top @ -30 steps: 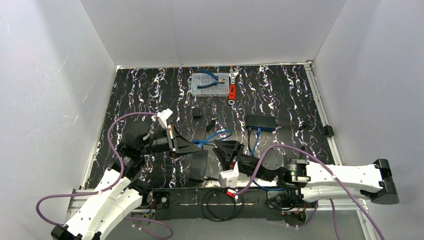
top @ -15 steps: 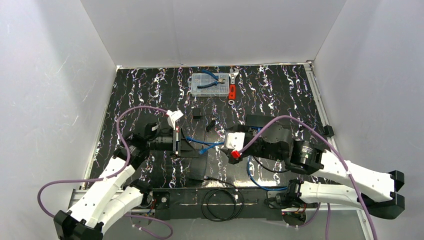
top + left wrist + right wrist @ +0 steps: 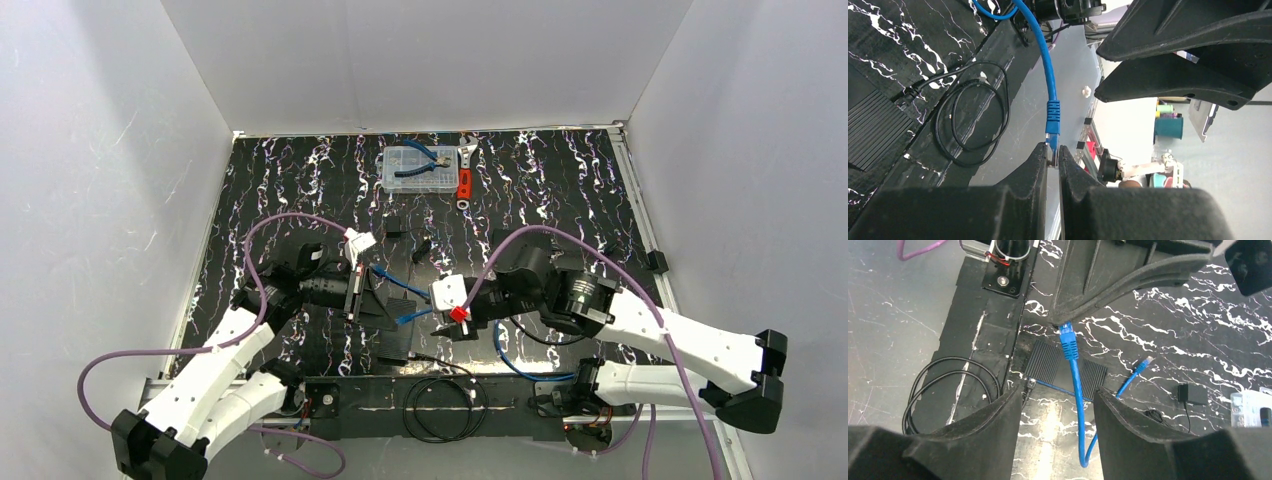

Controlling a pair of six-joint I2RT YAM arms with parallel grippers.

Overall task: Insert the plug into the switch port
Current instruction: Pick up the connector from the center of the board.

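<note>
A short blue cable ends in a plug [image 3: 1052,117], and my left gripper [image 3: 1053,152] is shut on the plug's clear tip, holding it above the mat. In the top view the left gripper [image 3: 393,313] faces my right gripper [image 3: 430,320] at close range. The right gripper [image 3: 1058,387] is open, and the blue cable [image 3: 1077,405] runs between its fingers without touching them. The cable's other plug [image 3: 1147,360] hangs loose above the mat. A flat black box with a ribbed top [image 3: 1045,362] lies under the cable. The switch port shows in no view.
A clear parts box [image 3: 418,168] with blue pliers and a red-handled wrench [image 3: 465,182] sit at the back. A coil of black cable [image 3: 445,408] lies at the near edge. A small black adapter [image 3: 1191,395] rests on the mat. White walls enclose the table.
My right arm turned its gripper at the cable, and its jaws opened. The left gripper shifted slightly down, still gripping the plug.
</note>
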